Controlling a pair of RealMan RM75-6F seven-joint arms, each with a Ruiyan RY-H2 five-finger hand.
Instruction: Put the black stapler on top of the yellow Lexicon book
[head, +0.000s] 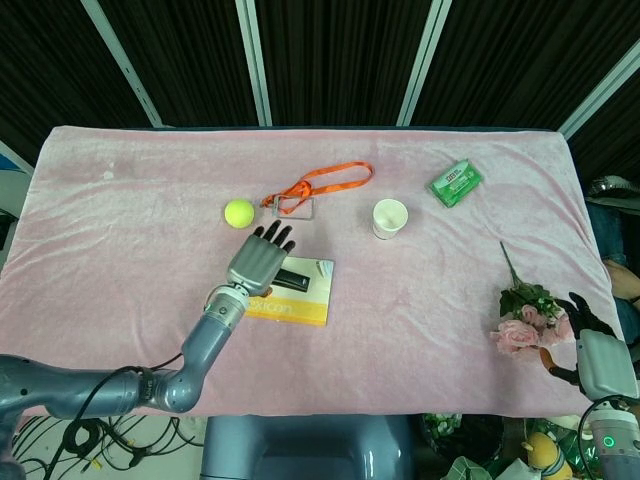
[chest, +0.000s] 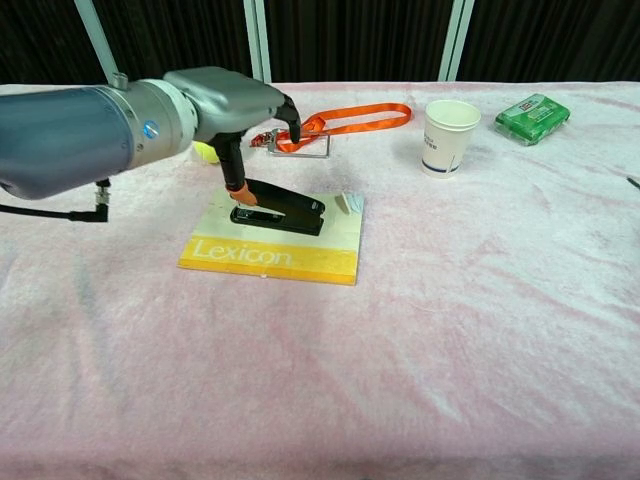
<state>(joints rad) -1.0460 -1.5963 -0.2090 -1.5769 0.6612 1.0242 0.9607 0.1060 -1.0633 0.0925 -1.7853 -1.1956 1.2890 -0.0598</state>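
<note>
The black stapler (chest: 281, 211) lies flat on the yellow Lexicon book (chest: 272, 255), on its rear half; the head view shows the stapler (head: 294, 280) and the book (head: 300, 303) at the table's middle left. My left hand (chest: 232, 104) hovers over the stapler's left end with its fingers spread and lifted. Only the thumb tip reaches down to that end, touching it or just above it. In the head view this hand (head: 257, 260) covers the stapler's left part. My right hand (head: 603, 364) sits at the table's lower right corner, its fingers unclear.
A tennis ball (head: 239, 212) lies behind the left hand. An orange lanyard (chest: 346, 118) lies beyond the book. A paper cup (chest: 447, 137) and a green pack (chest: 532, 117) stand at the back right. Pink flowers (head: 526, 321) lie by the right hand.
</note>
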